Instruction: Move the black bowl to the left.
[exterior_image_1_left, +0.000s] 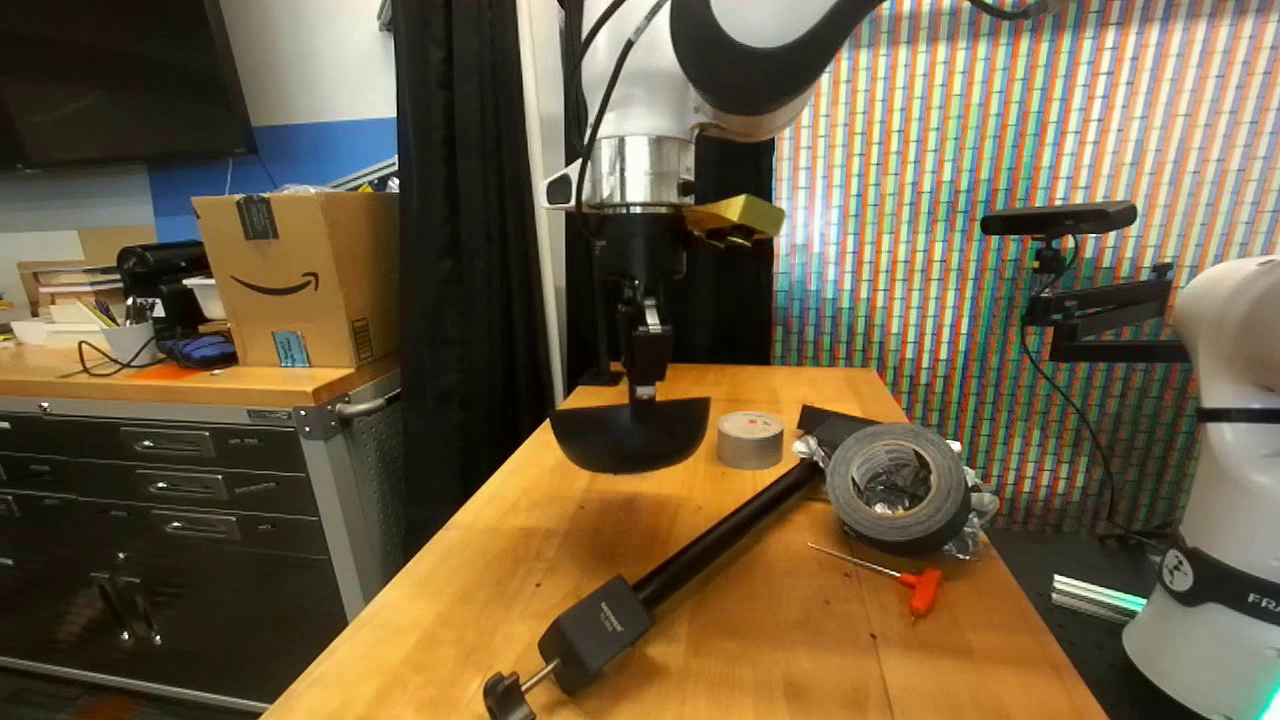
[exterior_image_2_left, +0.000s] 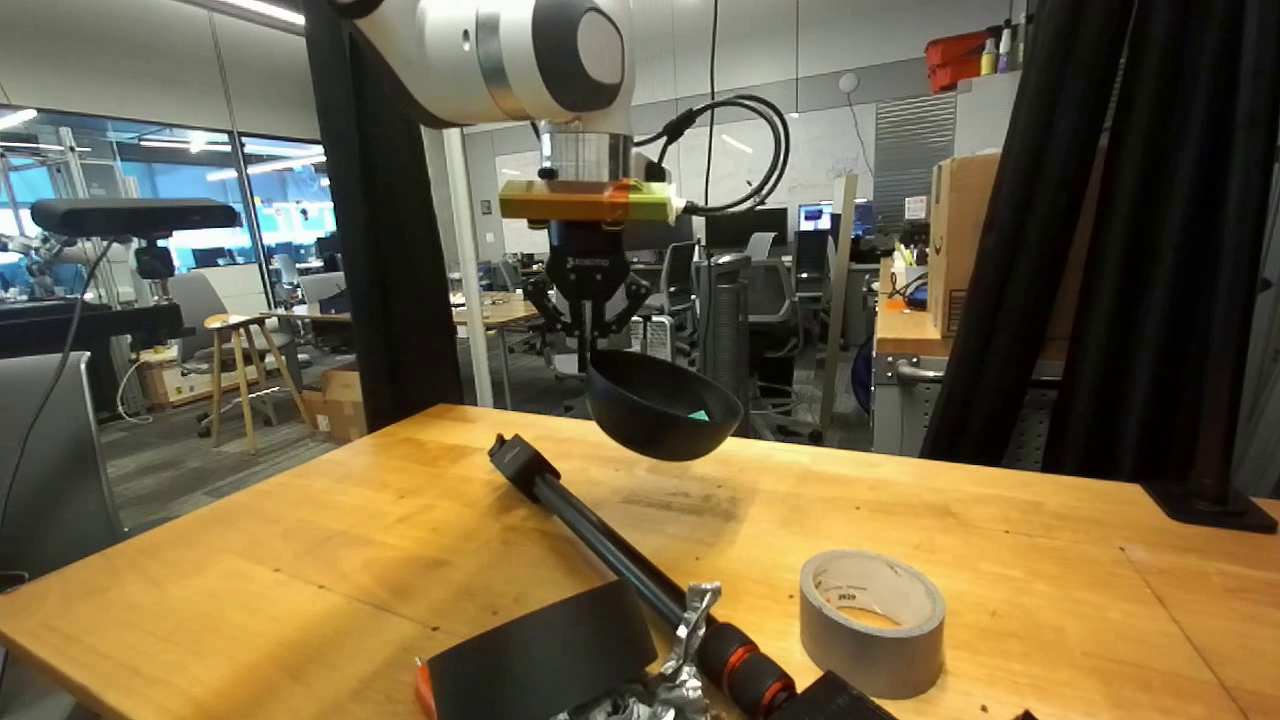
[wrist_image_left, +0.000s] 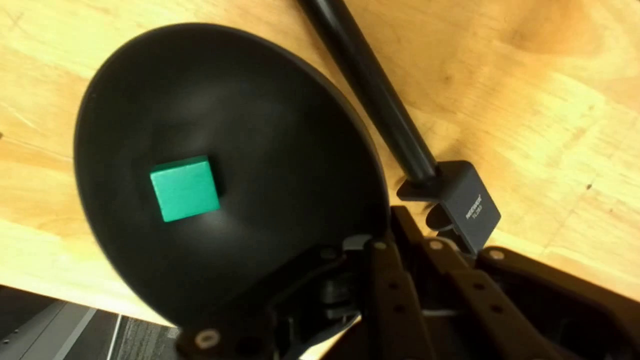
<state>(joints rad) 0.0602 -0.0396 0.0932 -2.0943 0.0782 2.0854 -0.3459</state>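
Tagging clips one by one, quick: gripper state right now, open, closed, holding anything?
Gripper: closed, holding the black bowl by its rim.

The arm (exterior_image_1_left: 650, 95) gleams white, dark, curving panels (exterior_image_1_left: 750, 80) sweep across it, a silvery wrist collar (exterior_image_2_left: 587, 156) shines, an amber block (exterior_image_2_left: 570, 202) juts out below, black cables (exterior_image_2_left: 705, 209) loop wide, and pale ROBOTIQ lettering (exterior_image_2_left: 588, 263) tops black, jointed jaws dotted with round, metallic screws (wrist_image_left: 206, 338)
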